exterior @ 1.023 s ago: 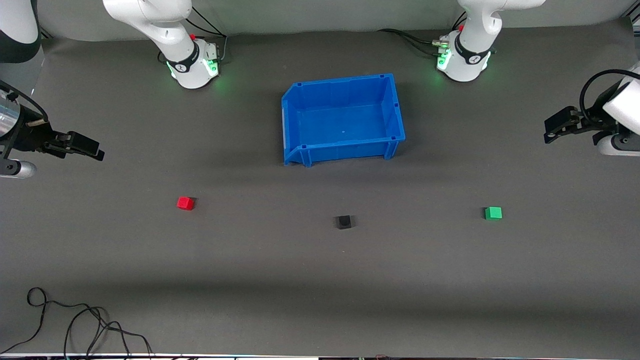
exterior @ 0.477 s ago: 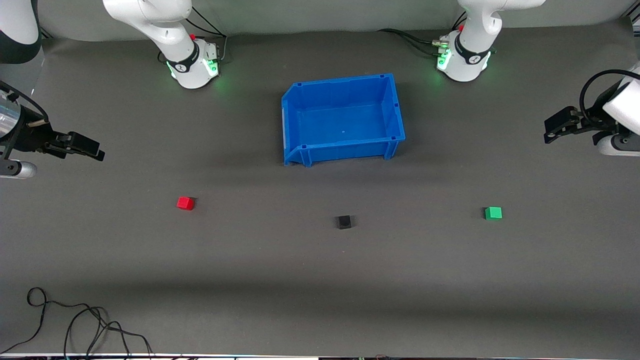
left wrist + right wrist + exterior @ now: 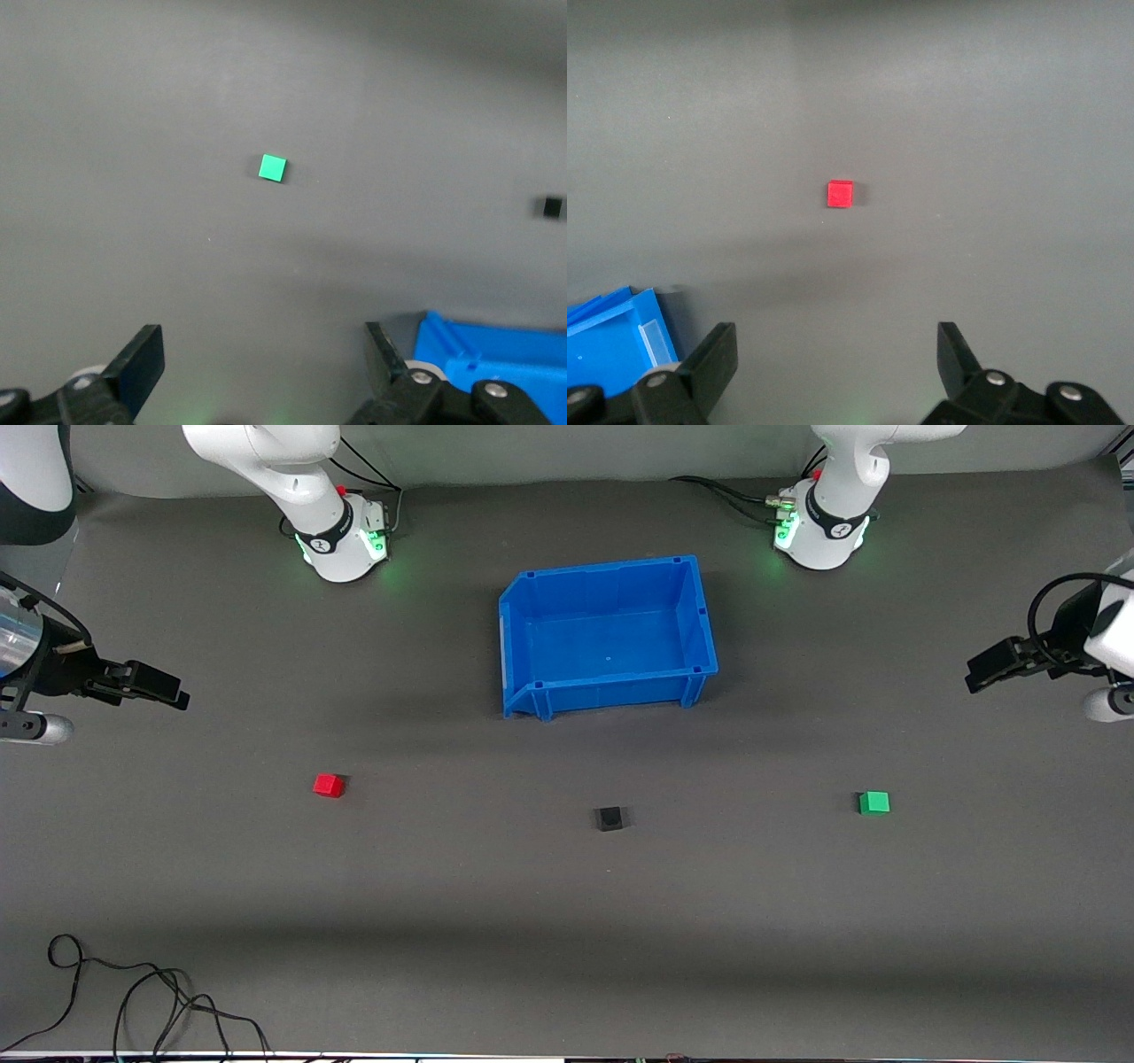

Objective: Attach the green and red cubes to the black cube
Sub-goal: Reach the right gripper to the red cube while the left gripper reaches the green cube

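Observation:
Three small cubes lie apart on the dark mat, all nearer the front camera than the bin. The red cube (image 3: 329, 785) (image 3: 840, 193) is toward the right arm's end. The black cube (image 3: 609, 817) (image 3: 551, 207) is in the middle. The green cube (image 3: 873, 802) (image 3: 273, 167) is toward the left arm's end. My right gripper (image 3: 158, 689) (image 3: 837, 347) hangs open over bare mat at its end of the table, with the red cube ahead of its fingers. My left gripper (image 3: 985, 670) (image 3: 263, 352) hangs open over bare mat at its end, the green cube ahead of it. Neither holds anything.
An open blue bin (image 3: 700, 624) (image 3: 496, 354) (image 3: 607, 341) with nothing in it stands mid-table between the two arm bases (image 3: 341, 545) (image 3: 819, 536). A loose black cable (image 3: 133, 996) lies by the front edge toward the right arm's end.
The left gripper has shifted a little toward the green cube. The right gripper has hardly moved. The cubes and bin have not moved.

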`<state>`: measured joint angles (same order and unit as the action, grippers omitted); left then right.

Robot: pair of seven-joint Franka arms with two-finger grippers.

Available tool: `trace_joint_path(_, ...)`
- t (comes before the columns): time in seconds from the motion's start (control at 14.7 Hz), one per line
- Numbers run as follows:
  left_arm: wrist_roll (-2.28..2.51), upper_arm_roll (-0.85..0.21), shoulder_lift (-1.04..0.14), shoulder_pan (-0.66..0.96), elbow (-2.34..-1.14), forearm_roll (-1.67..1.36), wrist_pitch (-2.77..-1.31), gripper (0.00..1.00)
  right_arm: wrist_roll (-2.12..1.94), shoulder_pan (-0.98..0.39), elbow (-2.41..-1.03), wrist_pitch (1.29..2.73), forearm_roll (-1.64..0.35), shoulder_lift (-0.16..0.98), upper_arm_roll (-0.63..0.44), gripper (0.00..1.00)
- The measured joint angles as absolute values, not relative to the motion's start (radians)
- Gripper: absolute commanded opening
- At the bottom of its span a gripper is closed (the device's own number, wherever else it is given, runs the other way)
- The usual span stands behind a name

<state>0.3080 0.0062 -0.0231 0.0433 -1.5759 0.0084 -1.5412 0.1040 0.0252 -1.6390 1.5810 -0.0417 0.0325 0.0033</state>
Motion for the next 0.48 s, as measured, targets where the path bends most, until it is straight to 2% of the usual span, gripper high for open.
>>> trace_joint_path(0.2,0.495,0.012,-0.032,0.033,-1.576,-0.009,-1.543,1.0,0.104,0.025,-1.693,1.622,-0.042,0.04,0.004,1.0)
trace_joint_path(0.48,0.723,0.022,-0.076,-0.072,-1.576,-0.173,-1.544,1.0,0.104,0.025,-1.843,1.81,-0.042,0.053,0.004,1.0)
